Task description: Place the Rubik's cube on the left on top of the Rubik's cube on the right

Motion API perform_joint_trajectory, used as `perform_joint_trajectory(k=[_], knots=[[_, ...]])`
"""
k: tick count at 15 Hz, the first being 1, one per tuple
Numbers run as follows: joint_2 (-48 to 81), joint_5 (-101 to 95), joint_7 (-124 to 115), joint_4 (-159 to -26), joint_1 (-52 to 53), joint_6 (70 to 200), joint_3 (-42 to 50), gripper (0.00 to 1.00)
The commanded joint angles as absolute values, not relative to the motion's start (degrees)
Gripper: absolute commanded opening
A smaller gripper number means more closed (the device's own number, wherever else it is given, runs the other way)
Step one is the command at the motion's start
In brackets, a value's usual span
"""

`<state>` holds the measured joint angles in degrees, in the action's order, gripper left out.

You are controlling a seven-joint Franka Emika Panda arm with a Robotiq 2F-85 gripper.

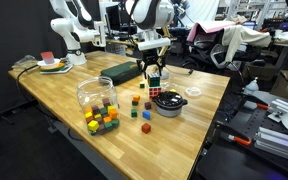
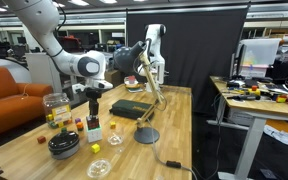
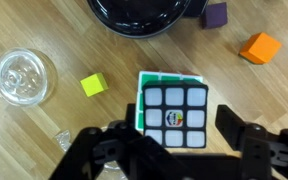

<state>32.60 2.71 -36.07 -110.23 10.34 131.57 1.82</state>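
1. The hand [image 3: 177, 137] hangs straight over the two stacked cubes. Its fingers [image 3: 246, 140] are spread a little wider than the stack, one on each side.
2. In the wrist view a thin gap shows between each finger and the cube, so the hand holds nothing.
3. The upper Rubik's cube [image 3: 179, 113] sits on the lower Rubik's cube [image 3: 141, 105], slightly off square. A strip of the lower one shows along its left and top sides.
4. In an exterior view the stack stands on the desk [image 1: 54, 95], in the half toward the far edge, directly beneath the hand.
5. The black bowl [image 3: 144, 15] stands just beside the stack.
6. A yellow block [image 3: 93, 85] and a clear lid [image 3: 22, 77] lie close by on the wood.
7. A purple block [image 3: 216, 14] and an orange block [image 3: 261, 46] lie on the other side.
8. A glass jar [image 1: 96, 92] stands well apart, nearer the desk's front edge.
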Motion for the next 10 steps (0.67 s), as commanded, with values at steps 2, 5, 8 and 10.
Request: perform_joint_trajectory(k=[2, 5, 8, 10], knots=[[32.7, 2.9, -36.0, -110.1, 10.5, 131.4, 2.0, 0.95], [32.7, 2.9, -36.0, -110.1, 10.5, 131.4, 2.0, 0.99], [32.7, 2.9, -36.0, -110.1, 10.5, 131.4, 2.0, 0.99], [32.7, 2.9, -36.0, -110.1, 10.5, 131.4, 2.0, 0.99]])
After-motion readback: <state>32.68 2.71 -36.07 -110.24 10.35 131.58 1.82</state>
